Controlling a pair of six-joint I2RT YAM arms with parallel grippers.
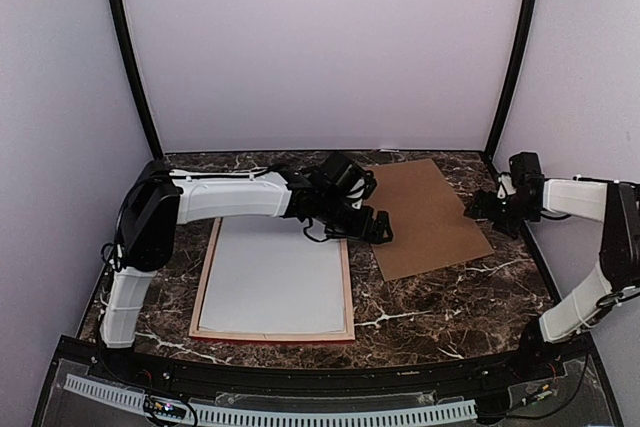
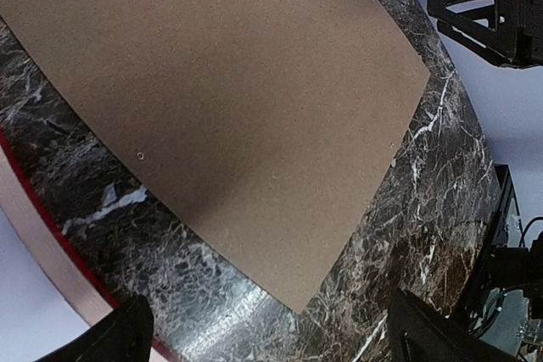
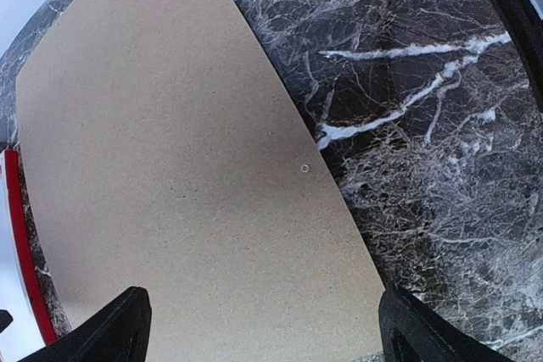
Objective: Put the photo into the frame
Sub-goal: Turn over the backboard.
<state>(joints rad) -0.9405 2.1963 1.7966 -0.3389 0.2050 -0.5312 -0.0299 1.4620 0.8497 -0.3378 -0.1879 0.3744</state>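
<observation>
You are facing the frame point(image 1: 270, 335), lying back-up left of centre, its long axis running away from you. A white sheet point(image 1: 270, 282) is filling it. No dark photo face is showing, so it may be face down. The brown backing board point(image 1: 430, 217) is lying just right. Your left arm, the nearer, is stretching over the frame's far right corner. The left gripper point(image 1: 378, 227) and right gripper point(image 1: 480, 209) are both gaping wide and gripping nothing.

Red-edged frame point(image 1: 348, 287) flat, pale back up
</observation>
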